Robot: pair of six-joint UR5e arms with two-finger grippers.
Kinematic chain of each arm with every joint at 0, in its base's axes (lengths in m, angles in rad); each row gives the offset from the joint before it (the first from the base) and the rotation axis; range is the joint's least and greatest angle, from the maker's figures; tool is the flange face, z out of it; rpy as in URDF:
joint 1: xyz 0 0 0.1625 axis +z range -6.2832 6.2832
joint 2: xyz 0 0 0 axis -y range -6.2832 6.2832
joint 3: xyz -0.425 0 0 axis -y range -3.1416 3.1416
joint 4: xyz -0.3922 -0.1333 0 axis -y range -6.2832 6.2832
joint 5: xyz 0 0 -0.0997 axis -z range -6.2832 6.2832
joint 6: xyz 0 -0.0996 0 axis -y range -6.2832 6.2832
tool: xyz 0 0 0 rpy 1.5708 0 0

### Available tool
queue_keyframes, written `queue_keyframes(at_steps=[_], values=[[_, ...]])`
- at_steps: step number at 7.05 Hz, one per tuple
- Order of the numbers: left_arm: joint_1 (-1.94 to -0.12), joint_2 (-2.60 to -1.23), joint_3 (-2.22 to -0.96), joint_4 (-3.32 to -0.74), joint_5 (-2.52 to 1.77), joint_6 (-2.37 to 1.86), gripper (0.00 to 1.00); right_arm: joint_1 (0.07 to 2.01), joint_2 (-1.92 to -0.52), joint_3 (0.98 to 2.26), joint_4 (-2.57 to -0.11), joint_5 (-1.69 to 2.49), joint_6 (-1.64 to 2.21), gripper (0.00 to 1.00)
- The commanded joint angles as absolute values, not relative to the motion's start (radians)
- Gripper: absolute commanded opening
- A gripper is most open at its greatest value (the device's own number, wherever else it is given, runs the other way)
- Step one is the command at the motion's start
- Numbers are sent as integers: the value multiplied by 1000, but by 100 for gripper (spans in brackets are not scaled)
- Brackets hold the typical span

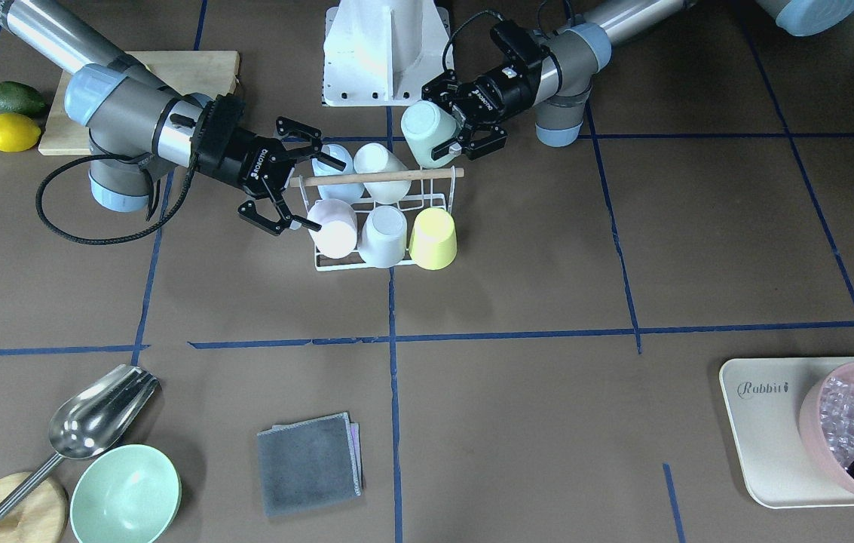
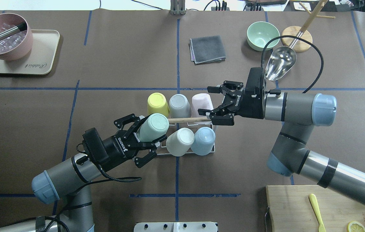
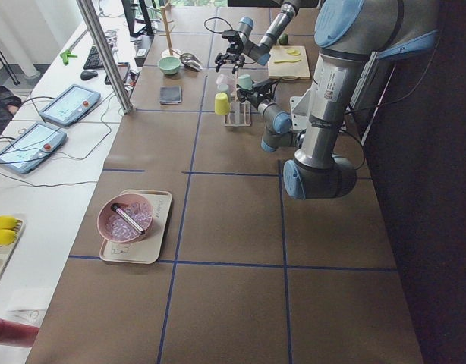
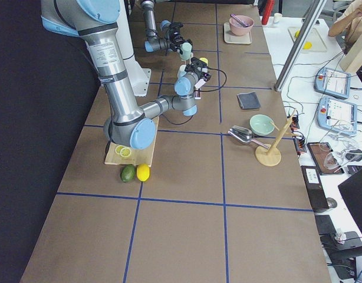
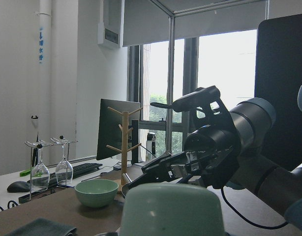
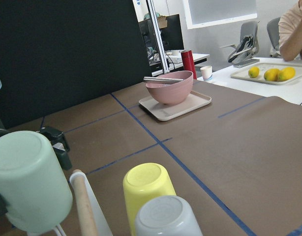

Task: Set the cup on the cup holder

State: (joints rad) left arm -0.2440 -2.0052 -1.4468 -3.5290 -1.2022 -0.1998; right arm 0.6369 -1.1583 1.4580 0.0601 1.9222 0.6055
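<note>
You have the brown worktop (image 2: 105, 112) filling the overhead view, with the cup holder (image 1: 336, 265) at mid-frame. There the left claw (image 2: 151, 132) comes up from the lower left, its fingers clamped on the sides of the mint-green cup (image 2: 155, 125). The cup is tilted, base up, over the holder's lower-left corner at the left end of the wooden rod (image 2: 185, 120). From that view you cannot tell whether it sits on a prong. The front-facing view shows it raised above the holder's upper-right end.

The right claw (image 2: 205, 100) reaches in from the right, spread wide and gripping nothing, its fingertips just beside the pink cup (image 2: 201, 101).

The overhead view shows all five upturned cups (image 2: 178, 106) on the holder, three in the upper row and two in the lower. The left wrist view gives you just the mint-green cup's base at the bottom edge.
</note>
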Motion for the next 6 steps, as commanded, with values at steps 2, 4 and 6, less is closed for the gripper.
queue_keyframes(at_steps=[2, 4, 6], values=[[-242, -2006, -1424, -3530, -1197, -199, 3, 1052, -1160, 1491, -240, 2569, 768, 100], [-242, -2006, -1411, -3533, -1193, -198, 24, 1341, -1298, 1483, -383, 2739, 759, 100], [-244, -2006, -1413, -3545, -1193, -198, 100, 1466, -1504, 1471, -519, 2720, 758, 100]])
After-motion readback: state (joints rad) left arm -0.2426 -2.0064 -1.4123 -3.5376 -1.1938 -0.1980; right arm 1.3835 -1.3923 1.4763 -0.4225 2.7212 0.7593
